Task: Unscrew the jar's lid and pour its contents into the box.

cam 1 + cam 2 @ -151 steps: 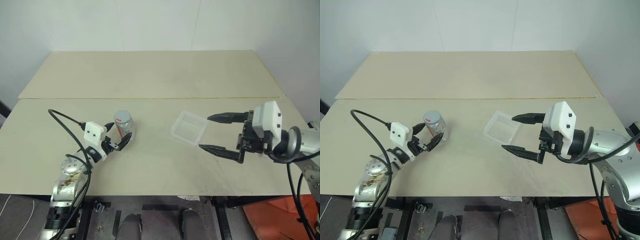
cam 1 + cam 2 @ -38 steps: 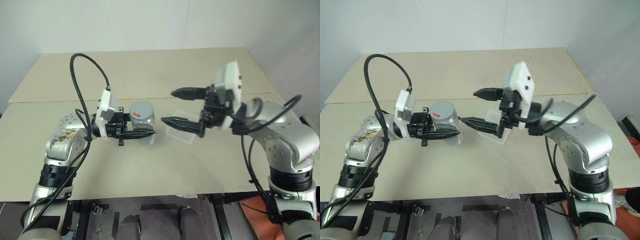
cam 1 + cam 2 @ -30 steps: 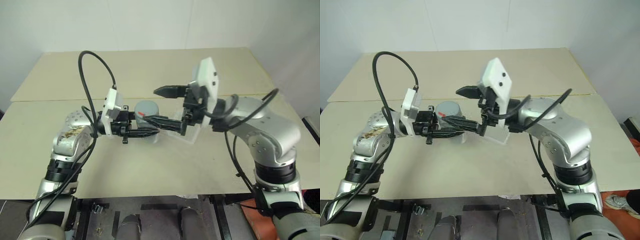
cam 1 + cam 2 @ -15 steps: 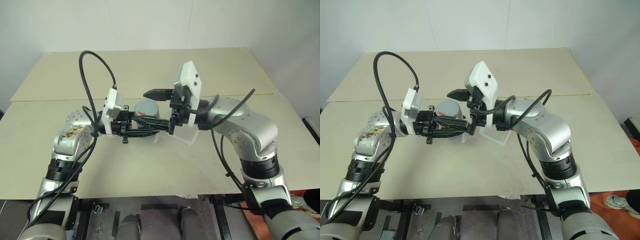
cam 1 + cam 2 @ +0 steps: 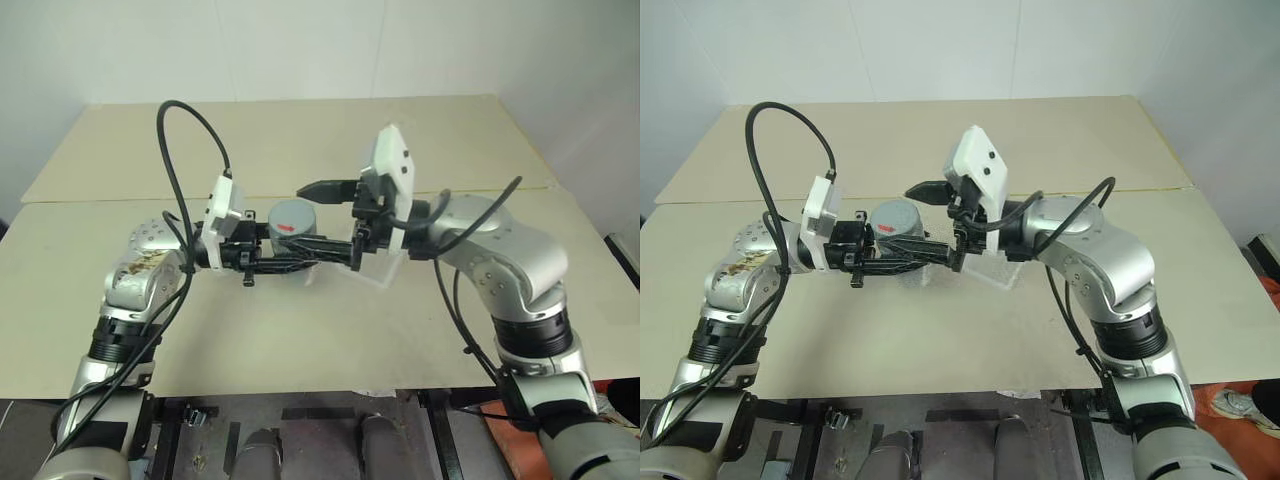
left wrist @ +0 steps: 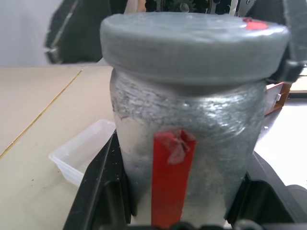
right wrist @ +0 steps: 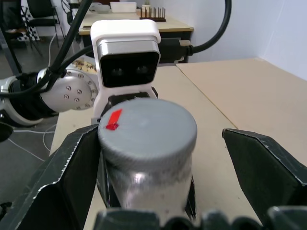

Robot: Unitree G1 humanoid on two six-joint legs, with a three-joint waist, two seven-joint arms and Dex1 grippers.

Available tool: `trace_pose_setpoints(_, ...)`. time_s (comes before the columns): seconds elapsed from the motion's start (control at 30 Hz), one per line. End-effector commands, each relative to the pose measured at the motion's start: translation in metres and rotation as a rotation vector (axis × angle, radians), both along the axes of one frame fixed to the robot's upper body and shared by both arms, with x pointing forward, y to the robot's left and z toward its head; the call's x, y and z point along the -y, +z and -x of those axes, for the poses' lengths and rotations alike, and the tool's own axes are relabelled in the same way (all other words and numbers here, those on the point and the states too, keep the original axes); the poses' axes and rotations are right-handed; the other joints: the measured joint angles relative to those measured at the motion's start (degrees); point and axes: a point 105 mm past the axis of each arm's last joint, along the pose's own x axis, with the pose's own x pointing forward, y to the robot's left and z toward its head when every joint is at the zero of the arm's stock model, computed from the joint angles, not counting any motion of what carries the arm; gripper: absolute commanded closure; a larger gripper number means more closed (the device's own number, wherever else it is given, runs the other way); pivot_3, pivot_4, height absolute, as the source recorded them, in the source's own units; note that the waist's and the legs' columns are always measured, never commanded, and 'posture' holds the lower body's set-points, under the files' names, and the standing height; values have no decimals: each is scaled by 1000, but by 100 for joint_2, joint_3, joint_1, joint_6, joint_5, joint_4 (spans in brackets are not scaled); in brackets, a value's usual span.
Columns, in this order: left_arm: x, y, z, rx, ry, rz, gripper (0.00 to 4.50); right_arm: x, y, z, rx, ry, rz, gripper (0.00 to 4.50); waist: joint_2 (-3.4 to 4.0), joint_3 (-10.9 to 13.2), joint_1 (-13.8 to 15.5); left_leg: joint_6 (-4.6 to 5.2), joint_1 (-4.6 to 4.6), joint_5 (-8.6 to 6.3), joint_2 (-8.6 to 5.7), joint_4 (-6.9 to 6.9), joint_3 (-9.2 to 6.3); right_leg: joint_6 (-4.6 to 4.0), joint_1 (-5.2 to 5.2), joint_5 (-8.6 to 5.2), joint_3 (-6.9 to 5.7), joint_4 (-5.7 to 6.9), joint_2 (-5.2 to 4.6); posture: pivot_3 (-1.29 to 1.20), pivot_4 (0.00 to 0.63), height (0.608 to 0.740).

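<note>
The left gripper (image 5: 300, 263) is clamped on the jar (image 6: 187, 143), holding it upright above the table (image 5: 300, 340), just beside the box (image 5: 385, 268). The lid (image 7: 146, 128) is on, its red mark (image 7: 112, 120) facing up. The right gripper (image 7: 158, 158) is spread wide, one finger on each side of the lid; the near finger (image 7: 72, 163) looks to be touching or just beside the rim, the other stands apart.

Handling, as judged: the jar is rigid and probably light. Its wrapped wall may be slick, so the body grip below the lid must resist twisting. Take the lid by its rim, opposite sides, not the flat top. Contents cannot be made out.
</note>
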Motion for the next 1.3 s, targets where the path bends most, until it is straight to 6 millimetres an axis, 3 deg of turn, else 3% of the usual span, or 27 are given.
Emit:
trace_pose_setpoints(0.03, 0, 10, 9, 50, -54, -2, 2559, 35, 20, -18, 62, -156, -64, 24, 0, 0, -6, 0, 0, 0, 0, 0, 0, 0, -1, 0, 0, 1, 0, 0, 150, 740)
trace_pose_setpoints(0.27, 0, 9, 9, 47, -58, -1, 2559, 51, 19, -22, 51, -201, -62, 24, 0, 0, 8, 1, -1, 0, 0, -2, 0, 0, -2, 0, 0, -1, 0, 0, 150, 740)
trace_pose_setpoints(0.57, 1, 10, 6, 47, -48, 9, 2559, 54, 18, -14, 67, -177, -21, 24, 0, 0, 4, 1, -1, -1, 0, -1, 2, 0, -1, 0, 1, -2, 0, 0, 150, 740)
trace_pose_setpoints(0.87, 3, 11, 1, 47, -37, 20, 2559, 31, 25, 17, 107, -42, -24, 24, 0, 0, 1, 1, 0, -1, 0, -1, 1, 0, 0, 0, 0, -1, 0, 0, 150, 740)
trace_pose_setpoints(1.3, 4, 10, 7, 48, -48, 18, 2559, -14, 27, 27, 124, 56, -77, 24, 1, 0, -4, 1, -1, 0, 0, -1, 0, 0, -4, 0, 0, 1, 0, 0, 150, 740)
